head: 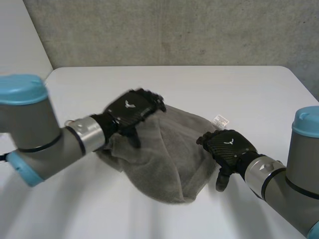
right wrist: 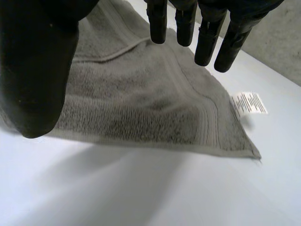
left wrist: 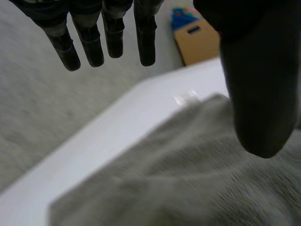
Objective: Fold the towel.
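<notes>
The fingers (left wrist: 91,44) of the left hand (head: 132,110) are straight and spread, well apart from the thumb (left wrist: 254,94), and grasp nothing. The hand hovers palm-down over the far left part of the towel (head: 169,154); whether it touches the cloth cannot be told. The fingers (right wrist: 207,42) of the right hand (head: 228,145) are likewise straight and released, with the thumb (right wrist: 35,70) held apart from them and nothing pinched between. This hand is at the towel's right edge, just on the near side of the white label (head: 220,120) that sticks out from the hem. In the right wrist view a seamed corner of the towel lies flat on the table beside that label. The towel is grey and lies bunched in a rounded heap in the middle of the white table (head: 199,84). The left arm (head: 40,134) reaches in from the near left and the right arm (head: 294,174) from the near right. A grey concrete wall (head: 174,30) stands beyond the table's far edge. In the left wrist view a cardboard box (left wrist: 197,40) with something blue on top stands past the table.
</notes>
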Action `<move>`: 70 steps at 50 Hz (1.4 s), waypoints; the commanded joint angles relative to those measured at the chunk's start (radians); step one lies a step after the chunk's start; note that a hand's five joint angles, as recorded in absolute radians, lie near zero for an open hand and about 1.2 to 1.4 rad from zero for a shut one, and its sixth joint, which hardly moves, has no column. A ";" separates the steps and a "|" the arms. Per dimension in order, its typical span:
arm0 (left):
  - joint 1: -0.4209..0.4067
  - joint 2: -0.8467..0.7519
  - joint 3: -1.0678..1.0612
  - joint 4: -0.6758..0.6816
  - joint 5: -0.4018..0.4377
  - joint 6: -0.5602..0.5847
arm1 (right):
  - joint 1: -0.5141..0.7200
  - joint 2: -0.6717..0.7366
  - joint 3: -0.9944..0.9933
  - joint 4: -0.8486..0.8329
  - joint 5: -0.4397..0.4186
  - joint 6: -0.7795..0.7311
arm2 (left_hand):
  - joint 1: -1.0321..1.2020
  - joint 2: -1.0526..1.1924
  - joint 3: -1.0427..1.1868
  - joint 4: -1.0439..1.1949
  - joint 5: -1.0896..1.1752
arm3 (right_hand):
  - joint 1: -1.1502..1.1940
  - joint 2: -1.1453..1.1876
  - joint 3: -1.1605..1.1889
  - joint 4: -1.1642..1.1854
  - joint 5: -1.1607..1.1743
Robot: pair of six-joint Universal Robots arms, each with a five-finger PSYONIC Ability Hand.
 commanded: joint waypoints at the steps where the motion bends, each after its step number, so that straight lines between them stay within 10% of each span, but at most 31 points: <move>1: -0.067 -0.202 0.179 -0.222 -0.023 0.220 | -0.029 0.001 0.014 -0.011 -0.002 -0.003 | -0.015 -0.013 -0.016 -0.022 0.001 | -0.050 -0.062 -0.068 -0.074 -0.058; 12: -0.119 -0.328 0.342 -0.353 -0.172 0.380 | -0.029 0.019 0.017 -0.014 -0.003 -0.008 | 0.152 0.154 0.152 0.145 0.168 | -0.050 -0.062 -0.068 -0.074 -0.058; 22: -0.127 -0.236 0.305 -0.356 -0.182 0.377 | -0.029 0.034 0.014 -0.014 -0.005 -0.009 | 1.149 1.151 1.149 1.142 1.165 | -0.050 -0.062 -0.068 -0.074 -0.058; 39: 0.004 0.034 0.046 -0.280 -0.169 0.111 | -0.013 0.036 0.028 -0.030 -0.011 -0.110 | 1.150 1.152 1.150 1.143 1.166 | -0.050 -0.062 -0.068 -0.074 -0.058; 47: 0.065 0.160 -0.089 -0.185 -0.165 -0.125 | 0.084 0.191 -0.018 -0.194 -0.032 0.024 | 1.121 1.123 1.121 1.114 1.137 | -0.050 -0.062 -0.068 -0.074 -0.058; 61: 0.062 0.216 -0.132 -0.164 -0.166 -0.221 | 0.190 0.231 -0.061 -0.280 -0.025 0.129 | 0.927 0.929 0.927 0.920 0.943 | -0.025 -0.037 -0.043 -0.049 -0.033; 66: 0.070 0.218 -0.131 -0.164 -0.168 -0.223 | 0.188 0.246 -0.093 -0.292 0.023 0.150 | 0.927 0.929 0.927 0.920 0.943 | 0.973 0.962 0.956 0.950 0.965; 70: 0.096 0.227 -0.132 -0.165 -0.169 -0.225 | 0.181 0.208 -0.099 -0.281 0.037 0.138 | 0.927 0.929 0.927 0.920 0.943 | 1.171 1.160 1.154 1.148 1.163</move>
